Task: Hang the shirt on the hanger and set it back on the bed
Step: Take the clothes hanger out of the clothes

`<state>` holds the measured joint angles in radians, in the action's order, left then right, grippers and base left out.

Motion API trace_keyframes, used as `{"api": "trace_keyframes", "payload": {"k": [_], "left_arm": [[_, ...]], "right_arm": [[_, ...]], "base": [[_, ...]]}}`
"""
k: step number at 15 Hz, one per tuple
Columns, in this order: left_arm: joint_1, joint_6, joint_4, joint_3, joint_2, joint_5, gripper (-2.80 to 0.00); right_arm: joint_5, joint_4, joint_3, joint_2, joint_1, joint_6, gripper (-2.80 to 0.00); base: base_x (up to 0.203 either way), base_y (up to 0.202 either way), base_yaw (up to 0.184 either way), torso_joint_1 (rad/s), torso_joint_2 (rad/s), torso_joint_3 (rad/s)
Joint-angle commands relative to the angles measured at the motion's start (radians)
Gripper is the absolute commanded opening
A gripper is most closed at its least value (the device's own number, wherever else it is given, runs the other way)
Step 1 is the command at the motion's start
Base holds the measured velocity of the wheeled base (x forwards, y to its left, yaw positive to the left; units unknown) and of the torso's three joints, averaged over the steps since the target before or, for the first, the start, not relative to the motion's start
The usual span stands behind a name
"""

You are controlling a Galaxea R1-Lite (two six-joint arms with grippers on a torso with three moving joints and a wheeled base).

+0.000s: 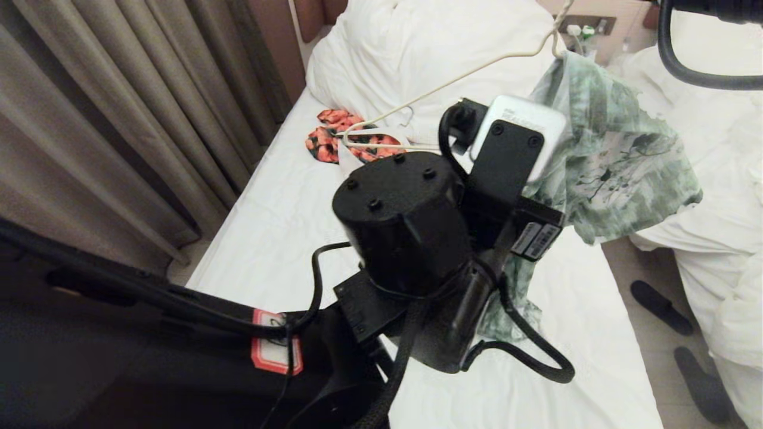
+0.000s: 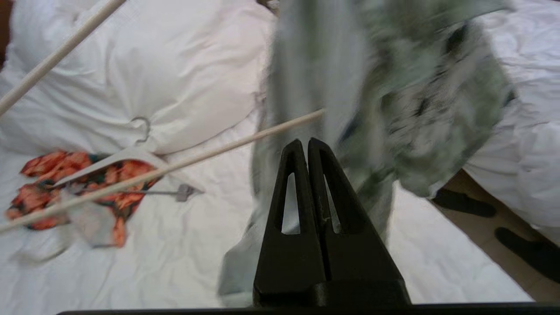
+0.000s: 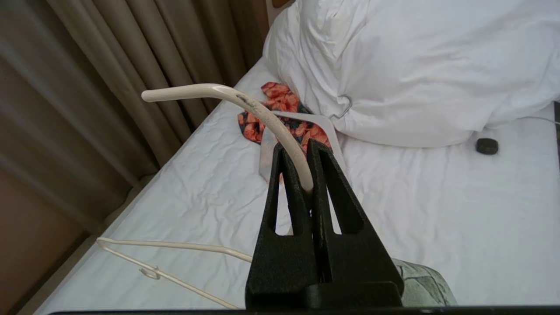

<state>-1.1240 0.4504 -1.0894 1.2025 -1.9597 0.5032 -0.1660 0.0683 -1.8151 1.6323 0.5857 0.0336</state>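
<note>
while the right gripper (image 3: 308,175) pinches the hook of the cream wire hanger (image 3: 227,94) between its jaws, holding it up over the bed (image 1: 286,220), the green floral shirt (image 1: 620,161) hangs from the hanger's right end only, so its left shoulder is probably not yet on. the left gripper (image 2: 307,144), jaws pressed together, sits just before the cloth; whether it pinches any i cannot tell. the hanger's long axis slopes down toward the orange-red garment (image 1: 326,143).

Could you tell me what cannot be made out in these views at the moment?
- Head view: left gripper hidden behind its own wrist; right gripper outside the frame.
- Left wrist view: shirt blurred, buttons and collar unreadable.
- Right wrist view: hanger frame cut off, shirt barely showing.
</note>
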Motion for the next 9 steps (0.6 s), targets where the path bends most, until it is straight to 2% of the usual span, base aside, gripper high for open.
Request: {"api": "trace_keyframes", "payload": {"k": [1, 2, 5, 9], "left_arm": [[-0.02, 0.016, 0.021, 0.103, -0.08, 0.007, -2.8], [-0.024, 0.033, 0.027, 0.122, -0.103, 0.008, 0.0], [-0.016, 0.034, 0.023, 0.135, -0.131, -0.004, 0.0], [0.003, 0.033, -0.005, 0.136, -0.126, -0.017, 0.0]], "right_arm": [[0.0, 0.001, 0.0, 0.015, 0.0, -0.003, -2.8], [0.005, 0.005, 0.0, 0.025, 0.007, -0.008, -2.8], [0.042, 0.113, 0.022, 0.048, 0.029, -0.036, -2.8], [0.043, 0.113, 0.026, 0.049, 0.031, -0.068, -2.8]], "base": [[0.0, 0.0, 0.0, 0.0, 0.0, 0.0], [0.0, 0.0, 0.0, 0.0, 0.0, 0.0], [0.0, 0.0, 0.0, 0.0, 0.0, 0.0], [0.0, 0.0, 0.0, 0.0, 0.0, 0.0]]}}
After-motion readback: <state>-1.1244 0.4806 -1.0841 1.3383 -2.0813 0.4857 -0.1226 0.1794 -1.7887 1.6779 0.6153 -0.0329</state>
